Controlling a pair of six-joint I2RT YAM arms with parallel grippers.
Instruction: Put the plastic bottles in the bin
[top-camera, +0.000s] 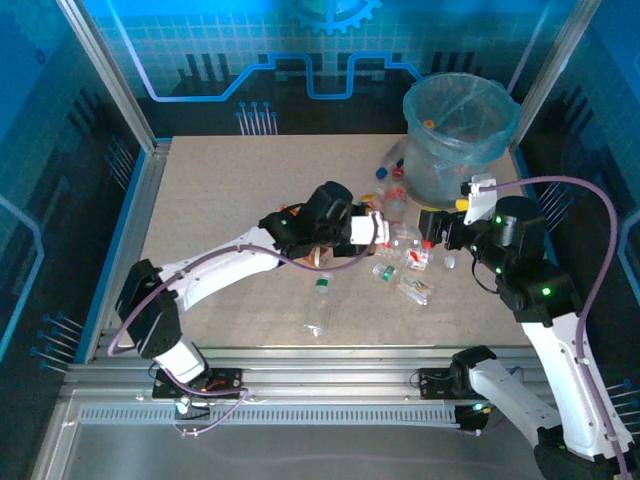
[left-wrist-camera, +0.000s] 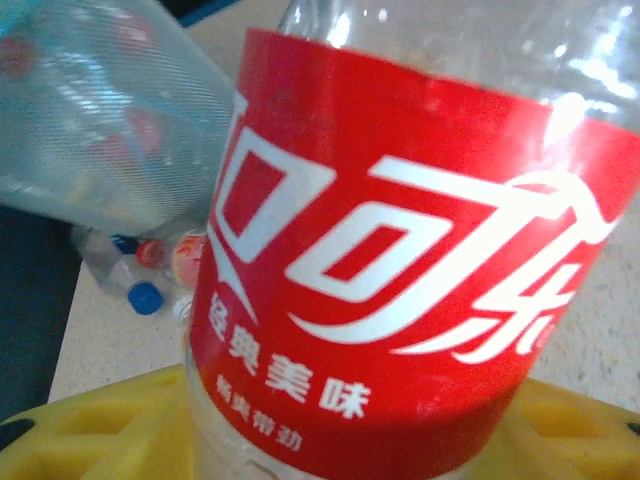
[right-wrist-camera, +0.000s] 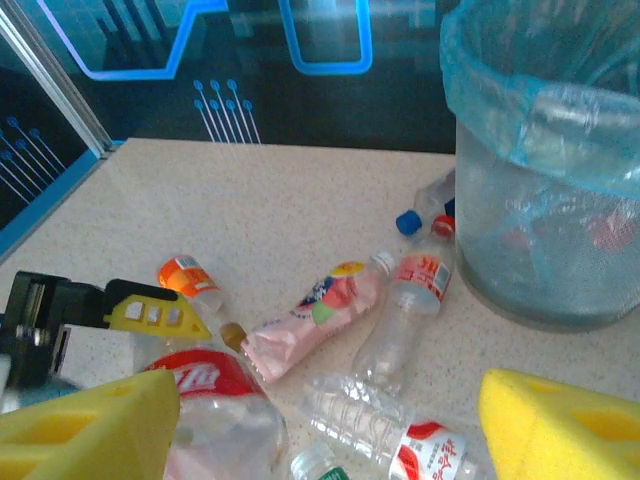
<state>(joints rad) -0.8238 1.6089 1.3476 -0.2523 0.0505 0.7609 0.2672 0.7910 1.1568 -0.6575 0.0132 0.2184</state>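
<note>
Left end effector (left-wrist-camera: 330, 440) straddles a red-labelled cola bottle (left-wrist-camera: 400, 250); whether it is clamped, I cannot tell. Right end effector (right-wrist-camera: 330, 400), spread apart, hovers over plastic bottles (right-wrist-camera: 320, 315) near the bin (right-wrist-camera: 540, 200) at the worktop's (top-camera: 220, 200) far-right corner.

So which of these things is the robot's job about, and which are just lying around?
Part of the job: red-label bottle; pink-label bottle; green-capped bottle; other scattered bottles; bin.
Just there: table; metal frame; blue wall panels.
</note>
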